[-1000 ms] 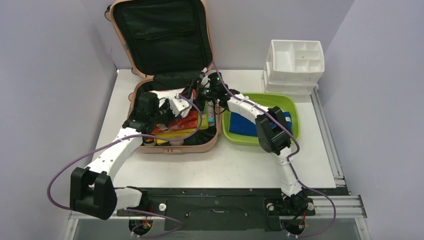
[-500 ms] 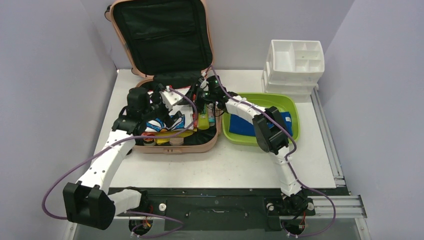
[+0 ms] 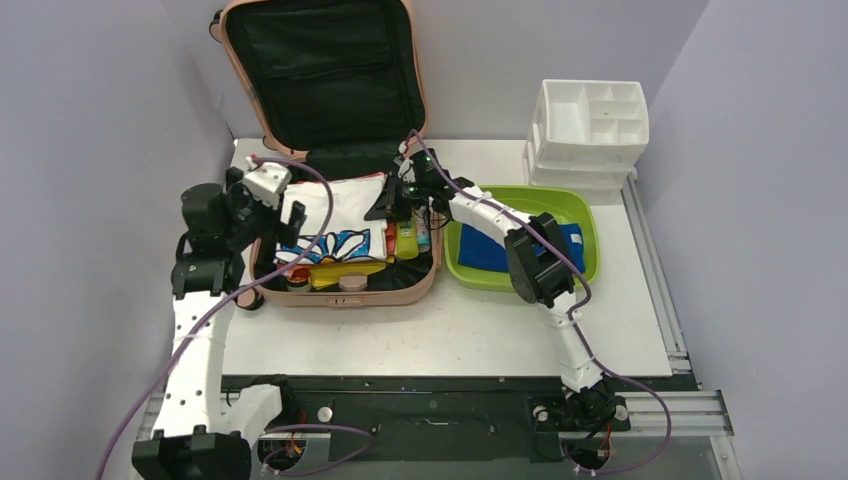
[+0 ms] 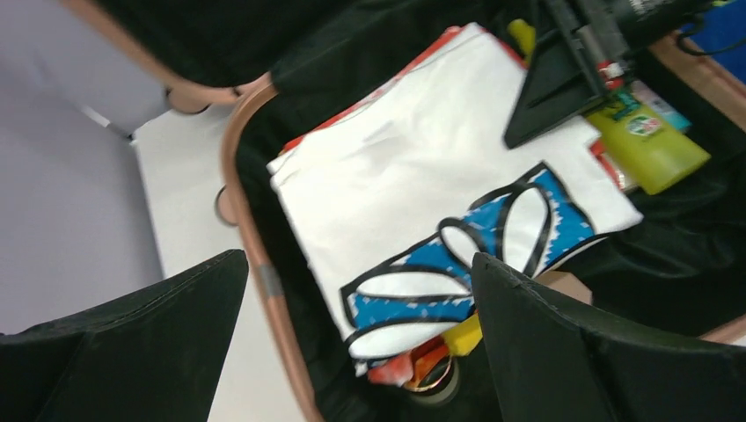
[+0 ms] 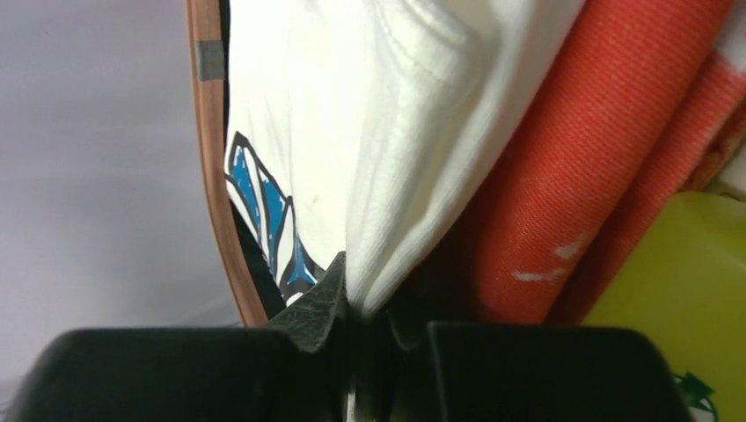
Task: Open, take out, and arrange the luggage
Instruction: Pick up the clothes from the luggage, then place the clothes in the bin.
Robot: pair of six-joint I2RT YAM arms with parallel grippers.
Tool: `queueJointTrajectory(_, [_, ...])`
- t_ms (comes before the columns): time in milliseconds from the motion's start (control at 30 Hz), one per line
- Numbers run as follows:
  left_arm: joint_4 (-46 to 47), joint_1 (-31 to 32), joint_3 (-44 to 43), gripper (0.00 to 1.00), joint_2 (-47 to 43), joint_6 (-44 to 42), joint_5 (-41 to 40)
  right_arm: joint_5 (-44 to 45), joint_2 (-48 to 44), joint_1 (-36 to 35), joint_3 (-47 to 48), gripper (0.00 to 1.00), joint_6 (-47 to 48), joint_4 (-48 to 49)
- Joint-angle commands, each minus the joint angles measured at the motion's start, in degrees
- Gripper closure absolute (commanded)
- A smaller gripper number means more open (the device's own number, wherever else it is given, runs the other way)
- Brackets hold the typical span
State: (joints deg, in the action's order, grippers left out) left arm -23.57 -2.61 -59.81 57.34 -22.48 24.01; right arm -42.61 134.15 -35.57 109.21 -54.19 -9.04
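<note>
The salmon-pink luggage (image 3: 345,297) lies open, its black-lined lid (image 3: 320,70) propped against the back wall. A folded white shirt with a blue print (image 3: 335,210) lies on top of the contents. My right gripper (image 3: 385,205) is shut on that shirt's right edge; in the right wrist view the white cloth (image 5: 352,114) is pinched between the fingertips of that gripper (image 5: 361,299), next to a red cloth (image 5: 598,149). My left gripper (image 3: 272,215) hangs open over the luggage's left rim (image 4: 255,255), holding nothing, with the shirt (image 4: 422,176) ahead of it.
A yellow-green bottle (image 4: 647,145) lies along the right side of the luggage. A lime-green tray (image 3: 530,193) holding a blue cloth (image 3: 490,250) sits to the right of the luggage. Behind the tray stands a white compartmented organizer (image 3: 590,130). Grey walls close in on three sides.
My left gripper opened and swung back to the left rim of the luggage. The white shirt now lies spread on top. My right gripper closed on the shirt's edge.
</note>
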Motion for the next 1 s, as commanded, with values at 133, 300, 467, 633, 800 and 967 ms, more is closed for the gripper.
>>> queueJointTrajectory(133, [-5.6, -13.65, 5.34, 0.04, -9.35, 1.12, -1.37, 7.19, -4.62, 1.65, 8.86, 1.0, 14.54, -16.8])
queueJointTrajectory(300, [-4.38, -18.59, 10.5, 0.04, -13.11, 2.07, -0.31, 10.06, -10.9, 4.87, 6.86, 1.0, 17.44, -21.41])
queueJointTrajectory(467, [-3.27, -19.34, 12.31, 0.04, -12.91, 3.7, 1.34, 13.82, -15.33, 7.46, 4.38, 1.0, 20.74, -24.56])
queueJointTrajectory(633, [-2.94, -19.54, 12.6, 0.04, -13.04, 3.68, 0.61, 16.45, -17.12, 9.54, 4.59, 1.0, 23.75, -28.64])
queueJointTrajectory(800, [-2.73, -19.69, 13.1, 0.04, -13.05, 3.59, 0.23, 18.15, -17.31, 10.66, 4.25, 1.0, 30.82, -36.81])
queueJointTrajectory(967, [-2.16, -19.8, 13.6, 0.04, -12.98, 3.57, 0.38, 18.45, -18.63, 13.43, -2.2, 1.0, 36.79, -40.72])
